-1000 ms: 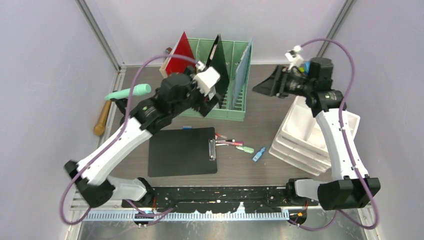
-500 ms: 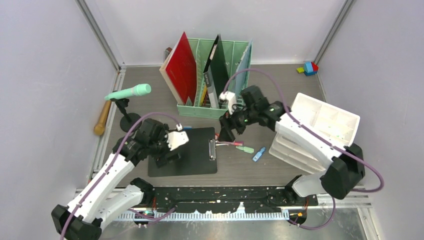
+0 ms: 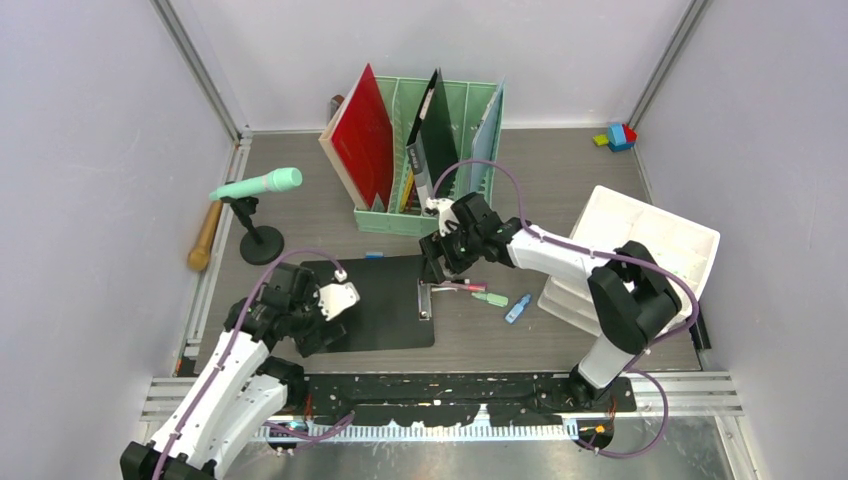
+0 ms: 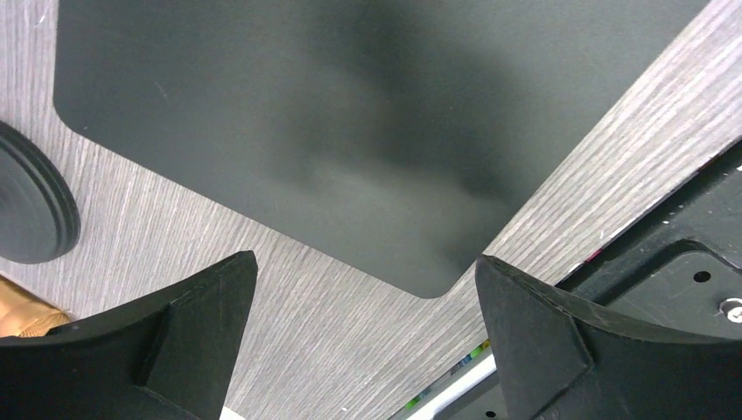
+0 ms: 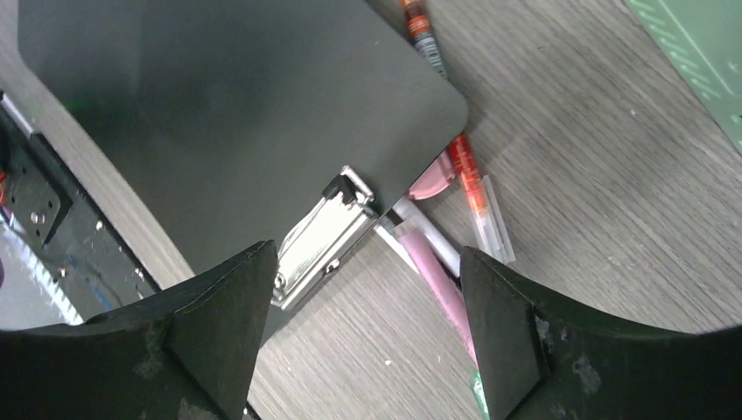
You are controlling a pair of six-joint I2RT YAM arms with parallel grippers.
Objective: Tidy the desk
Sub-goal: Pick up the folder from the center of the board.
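Holds left gripper (image 4: 363, 289) wide, empty, over flat black clipboard (image 4: 350, 131) corner on grey-brown wood-grain desk (image 3: 560, 170) between pale walls. Holds right gripper (image 5: 367, 262) wide, empty, above silver metal clip (image 5: 324, 236) and pink and orange plastic pens (image 5: 437, 284), print too small to read.

The top view looks down from above and behind the arm bases toward the far wall, far enough off to take in the whole counter (image 3: 575, 170); the left wrist view sits close over the counter, looking down between the fingers of the left tool (image 4: 364, 261) at a plain corner of the black clipboard (image 4: 332, 122); the right wrist view, equally close, looks down past the right tool (image 5: 367, 252) at the clipboard's metal clip (image 5: 322, 238) and the pens (image 5: 433, 271) beside it; all three views share the clipboard.
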